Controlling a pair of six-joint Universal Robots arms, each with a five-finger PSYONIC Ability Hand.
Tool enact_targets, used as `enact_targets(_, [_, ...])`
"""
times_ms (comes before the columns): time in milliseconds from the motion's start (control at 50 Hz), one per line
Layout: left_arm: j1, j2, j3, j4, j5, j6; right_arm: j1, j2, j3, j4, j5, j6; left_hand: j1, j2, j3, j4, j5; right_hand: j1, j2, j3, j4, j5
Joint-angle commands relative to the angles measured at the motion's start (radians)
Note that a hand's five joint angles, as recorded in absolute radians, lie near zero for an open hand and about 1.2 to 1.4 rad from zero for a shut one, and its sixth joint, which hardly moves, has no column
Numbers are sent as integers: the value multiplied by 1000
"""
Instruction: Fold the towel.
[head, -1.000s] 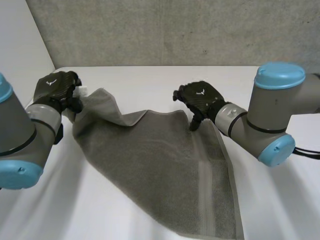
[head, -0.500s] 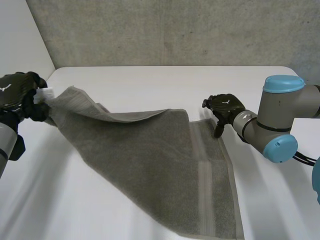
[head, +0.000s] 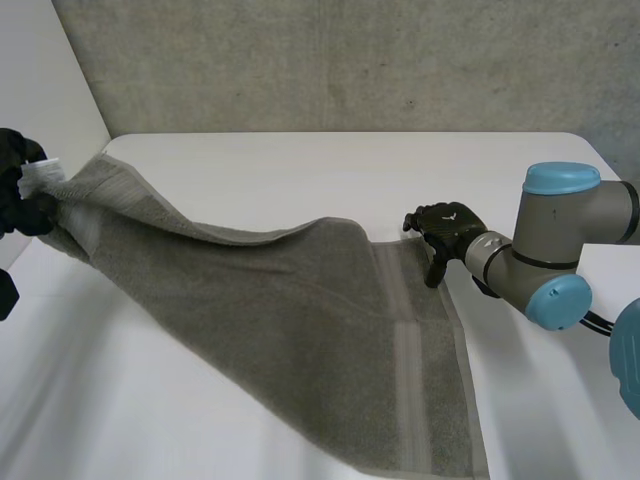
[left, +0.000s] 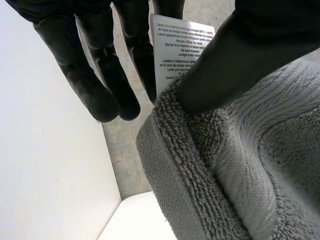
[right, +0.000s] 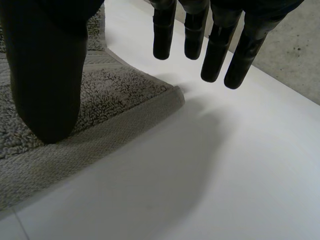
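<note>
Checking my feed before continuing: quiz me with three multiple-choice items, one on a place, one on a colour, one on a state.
1. Where does the left hand grip the towel? A. its middle B. its corner by the label C. a long edge
2. What colour is the towel? A. grey B. blue C. red
3. The right hand is: A. open B. shut on the towel C. shut, empty
Answers: 1 B, thumb and fingers pinch the cloth at the label; 2 A, grey pile throughout; 3 A, straight fingers over the table beside a towel corner.
</note>
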Motion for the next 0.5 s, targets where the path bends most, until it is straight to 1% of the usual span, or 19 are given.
enact_targets(20, [0, -1, 4, 1, -1, -12, -1, 12, -14, 0, 3, 0, -53, -91, -149, -123, -269, 82, 108, 94, 88, 69])
enact_targets(80, [0, -1, 4, 2, -1, -12, -1, 15, -15, 2, 3, 0, -53, -91, -149, -123, -269, 149, 175, 162, 155, 136])
enact_targets(100, [0, -1, 4, 2, -1, -12, -1, 15, -15, 3, 2, 0, -53, -91, -149, -123, -269, 205, 230, 217, 211, 192])
enact_targets(120, [2, -1, 4, 4, -1, -12, -1, 15, -15, 3, 2, 0, -53, -91, -149, -123, -269, 206, 231, 218, 212, 192])
enact_targets(220, [2, -1, 4, 7, -1, -12, -1, 15, -15, 6, -1, 0, -53, -91, -149, -123, -269, 413, 439, 425, 419, 400])
enact_targets(280, [2, -1, 4, 9, -1, -12, -1, 15, -15, 8, -3, 0, -53, -91, -149, -123, -269, 464, 489, 476, 470, 450])
enact_targets(320, [2, -1, 4, 9, -1, -12, -1, 15, -15, 14, -6, 0, -53, -91, -149, -123, -269, 613, 638, 625, 619, 599])
enact_targets(340, [2, -1, 6, 9, -1, -12, -1, 15, -15, 14, -6, 0, -53, -91, -149, -123, -269, 614, 639, 626, 620, 600])
enact_targets(380, [2, -3, 6, 9, -1, -12, 0, 14, -20, 18, -6, 0, -53, -91, -149, -123, -269, 780, 806, 792, 786, 767])
enact_targets(400, [2, -3, 7, 9, -1, -12, 0, 14, -20, 18, -6, 0, -53, -91, -149, -123, -269, 781, 806, 793, 787, 767])
enact_targets(420, [2, -3, 7, 9, -1, -12, 0, 8, -20, 18, -6, 0, -53, -91, -149, -123, -269, 877, 902, 889, 883, 863])
enact_targets(440, [2, -3, 7, 9, -1, -13, 0, 8, -20, 18, -6, 0, -53, -91, -149, -123, -269, 878, 903, 890, 884, 864])
enact_targets(460, [2, -3, 7, 9, -1, -13, 0, 0, -20, 18, -6, 2, -53, -91, -149, -123, -269, 982, 1008, 995, 988, 969])
enact_targets(500, [0, -6, 12, 9, -1, -12, 2, -11, -20, 15, -4, 3, -53, -91, -149, -123, -269, 1010, 1035, 1022, 1016, 996])
